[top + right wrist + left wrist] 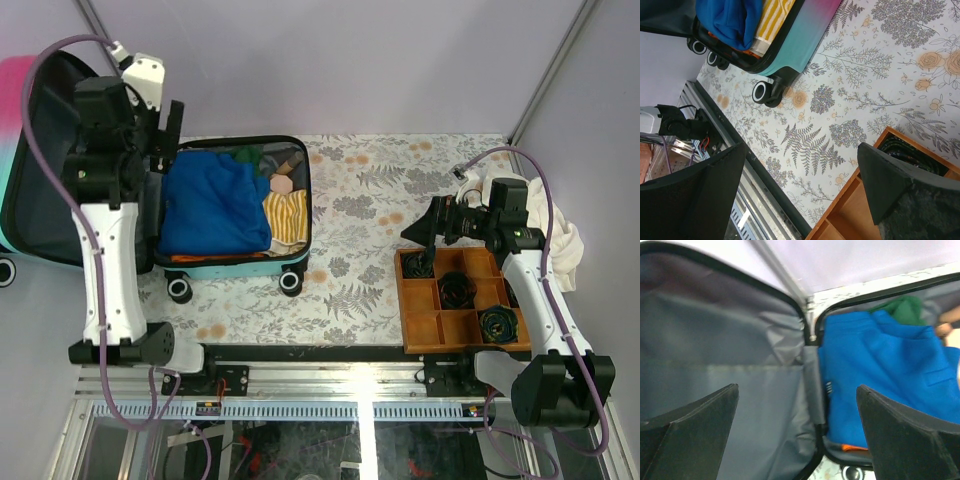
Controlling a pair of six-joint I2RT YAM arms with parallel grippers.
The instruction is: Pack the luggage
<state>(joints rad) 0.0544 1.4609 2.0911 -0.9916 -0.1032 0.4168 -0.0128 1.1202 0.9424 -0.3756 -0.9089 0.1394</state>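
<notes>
- Our left hand (168, 122) (797, 390) is released: in the left wrist view its two dark fingers (700, 430) stand wide apart with nothing between them.
- It hangs over the hinge line of the luggage (240, 268) (715, 350), between the lid and the packed half.
- The luggage lies open at the far left of the counter (360, 200). Its grey-lined lid stands raised to the left, past the counter's edge, and its teal base lies flat on the floral cover.
- In the base we see a blue garment (210, 205) (875, 365) filling most of the space, and a green garment (902, 307) at the far end.
- A yellow striped cloth (287, 215) is tucked along the right wall, and a small orange piece (855, 447) shows under the blue at the near edge.
- Two black wheels (180, 290) sit at the near edge of the base.
- Our right hand (425, 250) (802, 146) is also released, its fingers spread wide and empty.
- It hovers above the far left corner of the wooden tray (420, 330) (850, 210), well apart from the luggage (805, 45).
- The tray rests at the near right of the counter (880, 75), and several of its compartments hold coiled black cables (497, 322).
- A white cloth (570, 245) is bunched just beyond the tray's right side, beside the right arm.
</notes>
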